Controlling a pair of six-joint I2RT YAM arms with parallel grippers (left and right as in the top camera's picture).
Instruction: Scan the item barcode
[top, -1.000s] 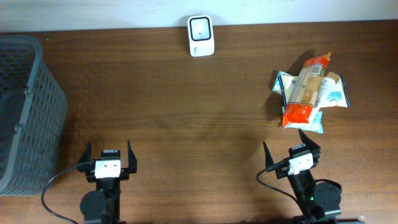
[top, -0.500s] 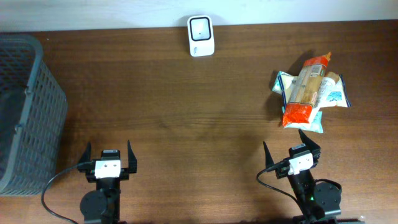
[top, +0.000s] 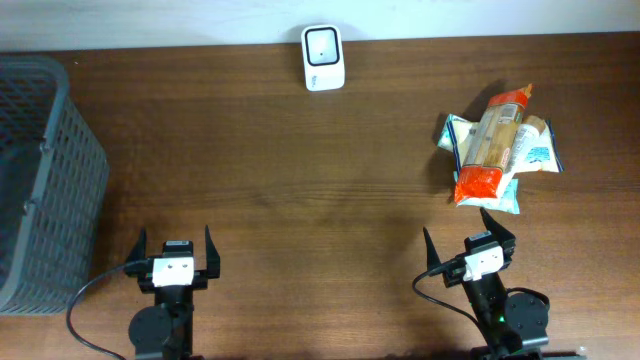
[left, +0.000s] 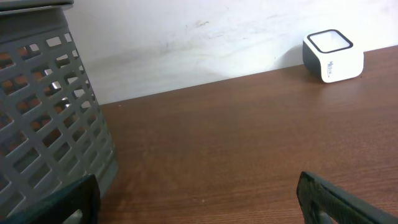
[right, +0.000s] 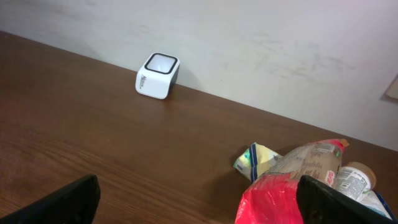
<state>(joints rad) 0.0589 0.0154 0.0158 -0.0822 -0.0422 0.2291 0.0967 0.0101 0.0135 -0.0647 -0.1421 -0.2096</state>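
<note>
A pile of snack items lies at the table's right: a red and clear bag (top: 488, 148) (right: 292, 186) rests on blue-and-white packets (top: 535, 152). No barcode shows on them. The white scanner (top: 323, 57) (left: 333, 56) (right: 158, 76) with its dark window stands at the far edge, middle. My right gripper (top: 458, 232) (right: 199, 208) is open just in front of the pile, its right finger beside the red bag, holding nothing. At the near left, my left gripper (top: 175, 242) (left: 199, 208) is open and empty over bare wood.
A grey mesh basket (top: 40, 180) (left: 37, 106) stands at the left edge, close to my left gripper. A white wall runs behind the table's far edge. Brown tabletop (top: 300, 180) lies between the scanner and both grippers.
</note>
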